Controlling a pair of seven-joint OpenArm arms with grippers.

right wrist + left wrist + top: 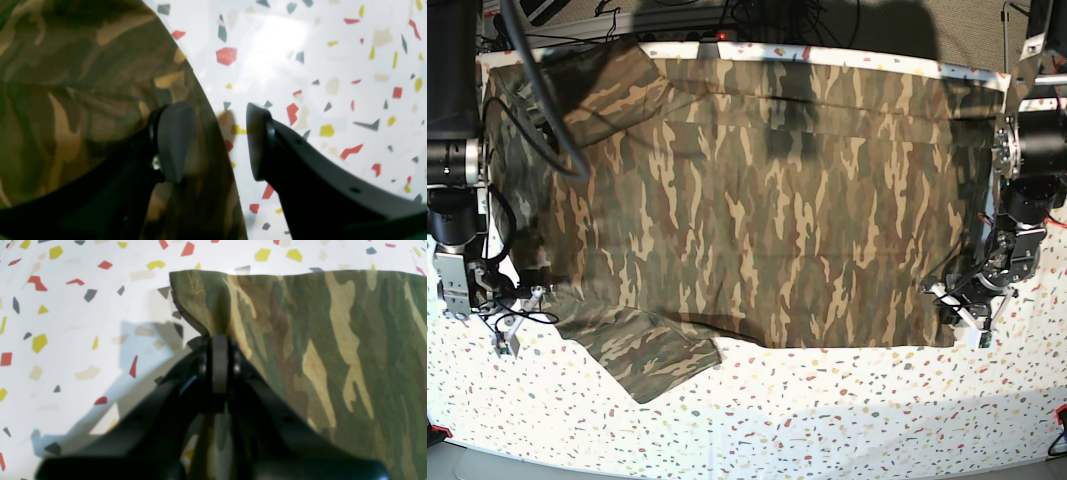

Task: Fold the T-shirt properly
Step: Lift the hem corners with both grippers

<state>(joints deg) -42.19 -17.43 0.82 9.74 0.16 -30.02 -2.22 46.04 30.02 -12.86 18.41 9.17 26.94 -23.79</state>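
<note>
T-shirt (757, 200): spread flat across the speckled table (827, 420), one sleeve at the near left.
Left gripper (218, 340): pinched onto the shirt's near right corner.
Right gripper (217, 140): jaws wide, empty, straddling the cloth edge.
Risk: one-sided hold; lifting now likely drags the shirt askew.
Risk: right jaws may close on bare table and miss the edge.

No readable text, labels, brands, numbers or signs in any view. T-shirt (757, 200) carries only camo print; table (847, 420) only coloured speckle. Nothing legible on the arms or cabling.
</note>
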